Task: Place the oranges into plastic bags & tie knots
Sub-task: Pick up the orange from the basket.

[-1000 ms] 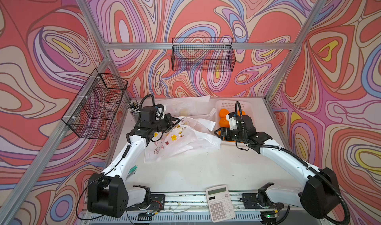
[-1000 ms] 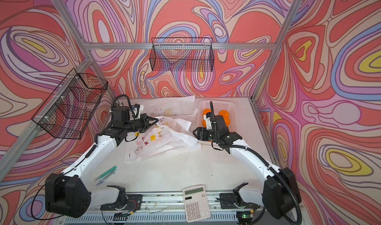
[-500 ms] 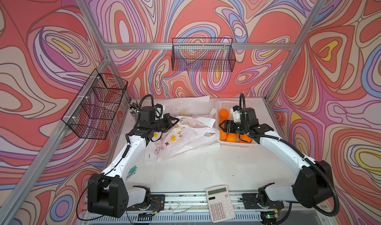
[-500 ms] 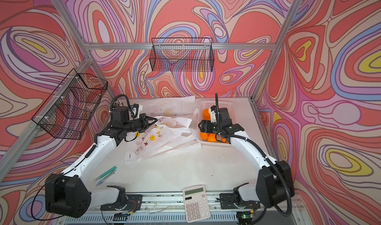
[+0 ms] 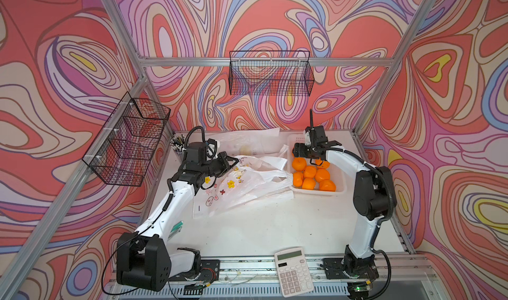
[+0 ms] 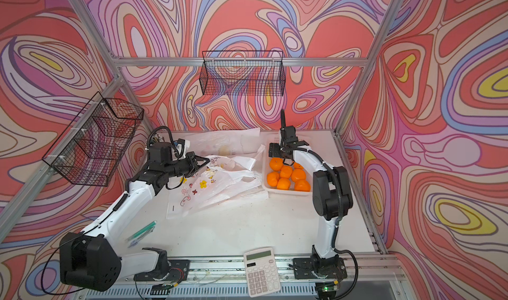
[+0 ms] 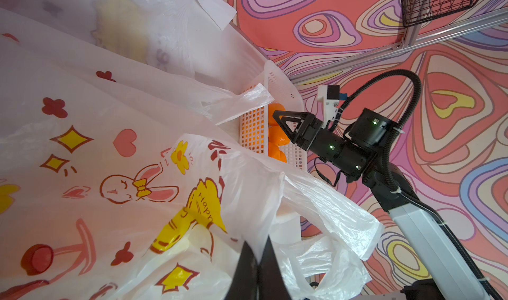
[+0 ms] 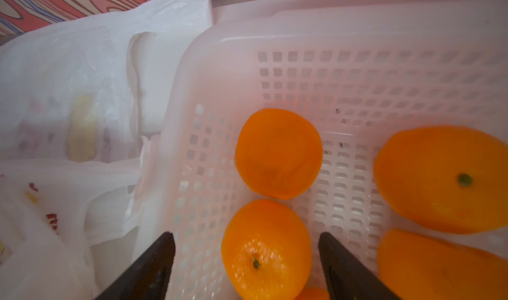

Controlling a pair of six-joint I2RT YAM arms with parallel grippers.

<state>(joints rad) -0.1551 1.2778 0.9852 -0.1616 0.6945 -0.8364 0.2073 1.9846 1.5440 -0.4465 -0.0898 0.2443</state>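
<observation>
1. A thin translucent white plastic bag (image 5: 236, 194), printed with bunnies and flowers, lies crumpled mid-table. Its long axis runs near-left to far-right, with the handles toward the right.
2. The left gripper (image 7: 257, 246) is pinched fully together on this bag's film.
3. Round bright oranges (image 5: 310, 172) fill the near part of a white perforated plastic basket (image 5: 339, 192), just right of the bag.
4. The right gripper (image 8: 246, 234) hangs spread wide above one orange, gripping nothing.
5. A second translucent bag (image 5: 247, 143) lies flat at the far edge.
</observation>
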